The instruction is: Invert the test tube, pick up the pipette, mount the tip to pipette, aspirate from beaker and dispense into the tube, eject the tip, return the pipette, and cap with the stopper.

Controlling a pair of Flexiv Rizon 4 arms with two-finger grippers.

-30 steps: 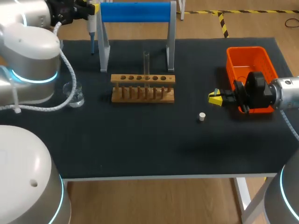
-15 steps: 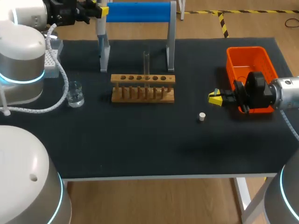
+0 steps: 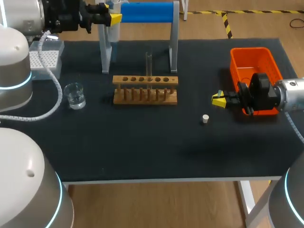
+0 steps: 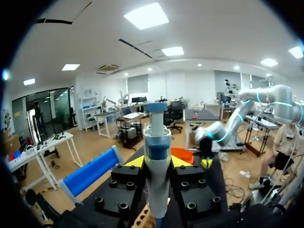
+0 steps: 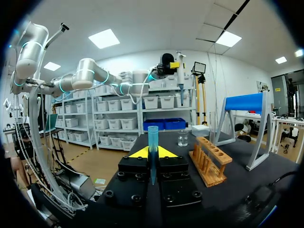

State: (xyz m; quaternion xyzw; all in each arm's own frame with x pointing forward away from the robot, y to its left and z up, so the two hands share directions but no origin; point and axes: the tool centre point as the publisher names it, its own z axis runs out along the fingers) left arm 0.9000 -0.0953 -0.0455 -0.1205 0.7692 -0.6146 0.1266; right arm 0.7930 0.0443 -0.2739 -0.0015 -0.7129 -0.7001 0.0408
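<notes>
Careful: your left gripper (image 4: pixel 156 162) clamped the pipette (image 4: pixel 157 142), your right gripper (image 5: pixel 152 153) pinched the blue tip (image 5: pixel 152 137); bringing them together off-axis could have bent or dropped the tip.

The rack (image 3: pixel 145 90) stands mid-table, the test tube (image 3: pixel 148 64) in it, the pipette stand (image 3: pixel 142 12) behind. Left of it is the beaker (image 3: pixel 74 95), the tip box (image 3: pixel 45 59) farther left and back. The stopper (image 3: pixel 205 118) lies right of the rack, nearer; the bin (image 3: pixel 249 49) far right, the right gripper (image 3: pixel 219 100) with the tip (image 5: pixel 152 142) between them. The left gripper (image 3: pixel 114 19) with the pipette (image 4: pixel 156 142) is by the stand's left post.
</notes>
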